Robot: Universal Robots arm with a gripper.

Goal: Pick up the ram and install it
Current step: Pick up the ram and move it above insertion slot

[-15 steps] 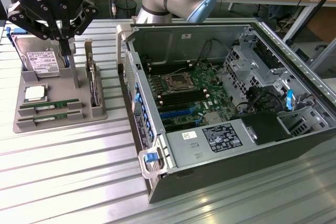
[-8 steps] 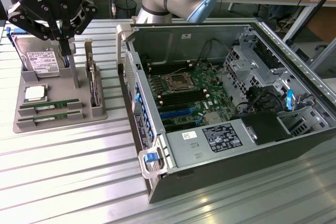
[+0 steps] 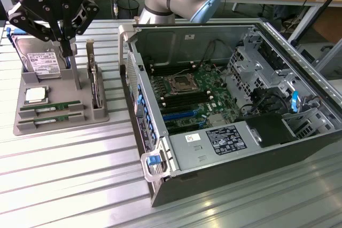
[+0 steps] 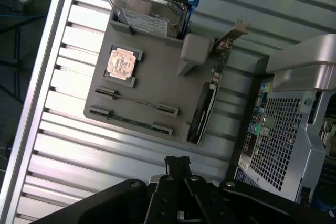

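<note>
Two green ram sticks (image 3: 51, 107) (image 3: 51, 117) lie edge-up in slots at the front of a grey holder tray (image 3: 60, 90) on the exterior view's left. The wrist view finds the same two sticks (image 4: 137, 101) (image 4: 131, 121) as thin strips on the tray (image 4: 157, 85). My black gripper (image 3: 67, 57) hangs above the tray's rear half, well clear of the sticks. Its fingers (image 4: 177, 162) are pressed together, shut on nothing. The open computer case (image 3: 299, 86) lies to the exterior view's right, with the motherboard (image 3: 189, 92) exposed.
The tray also holds a hard drive (image 3: 40, 60), a square silver processor (image 3: 35, 95) and an upright card with a metal bracket (image 3: 95, 86). The case's rear wall (image 3: 140, 102) stands close beside the tray. Everything sits on a ribbed metal table (image 3: 69, 174).
</note>
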